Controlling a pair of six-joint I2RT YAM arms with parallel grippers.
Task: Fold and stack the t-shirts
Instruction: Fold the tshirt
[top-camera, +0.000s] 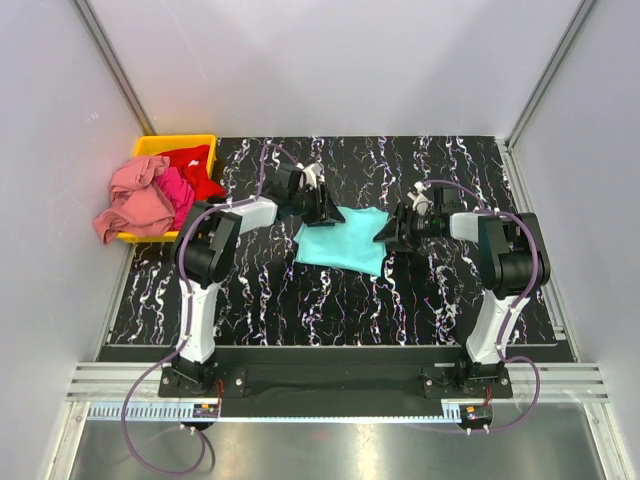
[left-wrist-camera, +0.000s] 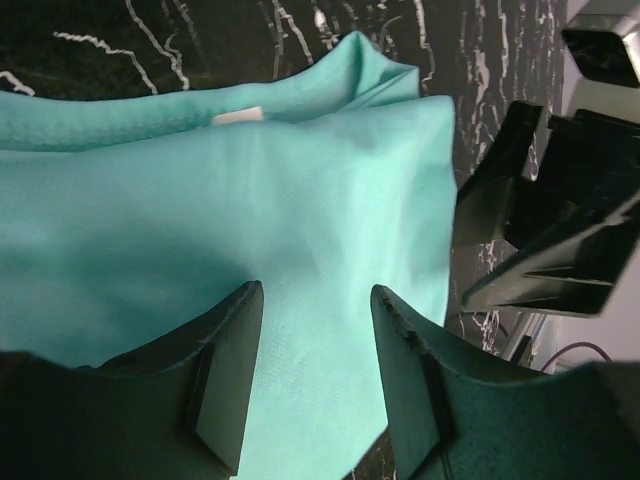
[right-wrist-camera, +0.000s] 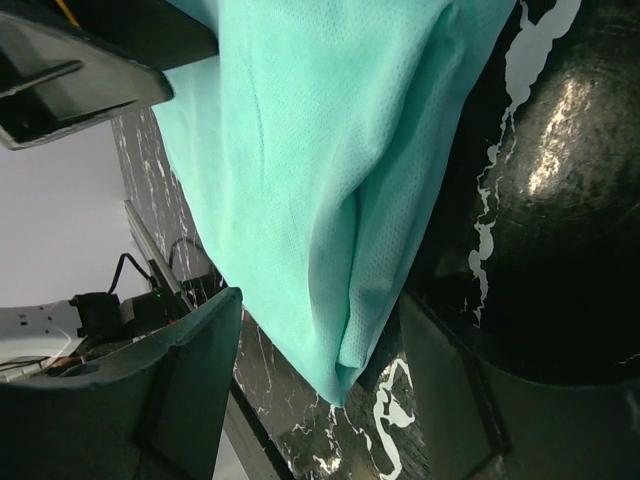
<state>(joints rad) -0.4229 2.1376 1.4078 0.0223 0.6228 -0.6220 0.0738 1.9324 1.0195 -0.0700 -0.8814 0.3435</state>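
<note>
White walls enclose a black, white-veined marbled bench (top-camera: 420, 300). A turquoise-teal cloth t-shirt (top-camera: 345, 240) lies part-folded at mid-bench, its long axis running between the bench's left and right edges. The left end effector (top-camera: 325, 212) stands over its far-left corner and the right end effector (top-camera: 385, 232) at its right edge. Both have their jaws parted and grip nothing. Each arm looks equally near its own end.
</note>
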